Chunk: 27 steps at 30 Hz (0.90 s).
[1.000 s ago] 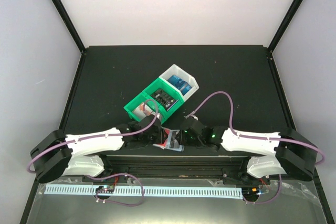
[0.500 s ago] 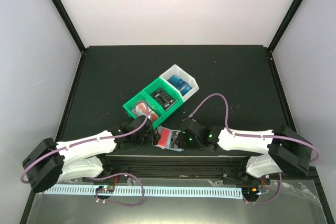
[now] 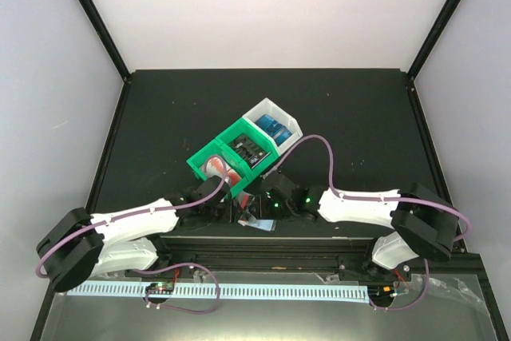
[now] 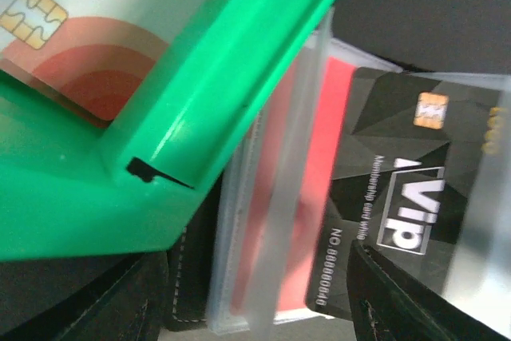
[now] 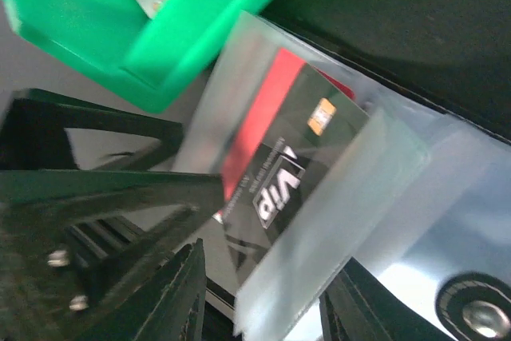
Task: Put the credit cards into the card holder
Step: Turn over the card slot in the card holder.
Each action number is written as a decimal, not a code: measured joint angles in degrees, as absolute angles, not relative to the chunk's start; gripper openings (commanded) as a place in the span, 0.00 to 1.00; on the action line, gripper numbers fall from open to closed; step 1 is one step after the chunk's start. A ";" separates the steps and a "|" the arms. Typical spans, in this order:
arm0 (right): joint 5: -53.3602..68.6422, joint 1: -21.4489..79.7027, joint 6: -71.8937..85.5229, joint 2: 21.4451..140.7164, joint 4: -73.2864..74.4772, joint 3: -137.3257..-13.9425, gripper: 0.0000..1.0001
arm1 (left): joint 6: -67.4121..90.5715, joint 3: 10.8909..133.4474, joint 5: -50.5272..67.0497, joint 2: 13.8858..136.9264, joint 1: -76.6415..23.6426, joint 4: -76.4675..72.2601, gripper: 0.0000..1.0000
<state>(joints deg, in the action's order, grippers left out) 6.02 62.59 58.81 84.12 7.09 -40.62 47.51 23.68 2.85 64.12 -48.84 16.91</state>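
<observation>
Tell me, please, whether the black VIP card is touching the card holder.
Touching. The right wrist view shows the black VIP card tucked partly under the card holder's clear sleeve.

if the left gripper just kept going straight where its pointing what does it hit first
Probably the card holder: in the wrist view its clear sleeves lie between the fingers of the left gripper. Just beyond sits a corner of the green bin, though depth is hard to judge.
</observation>
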 measured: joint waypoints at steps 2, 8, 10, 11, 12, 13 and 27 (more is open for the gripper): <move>6.20 62.59 58.46 84.75 6.24 -41.56 0.41 | 47.35 23.40 2.85 65.04 -48.62 16.62 0.59; 6.68 62.59 57.30 87.94 4.56 -43.79 0.41 | 47.11 23.35 2.76 65.63 -48.40 16.19 0.54; 7.03 62.59 56.95 89.30 3.90 -44.38 0.41 | 47.13 23.35 2.46 65.45 -48.38 16.53 0.53; 7.22 62.59 56.80 89.69 3.57 -44.42 0.41 | 47.13 23.33 2.24 65.17 -48.38 16.80 0.53; 7.51 62.59 56.62 89.97 3.27 -44.45 0.41 | 47.13 23.27 2.00 64.69 -48.36 17.06 0.53; 7.75 62.59 56.42 90.21 2.87 -44.45 0.41 | 47.13 23.11 1.80 64.07 -48.34 17.19 0.52; 6.76 62.59 56.75 90.76 5.02 -45.95 0.37 | 46.17 23.20 1.87 65.65 -47.79 17.23 0.32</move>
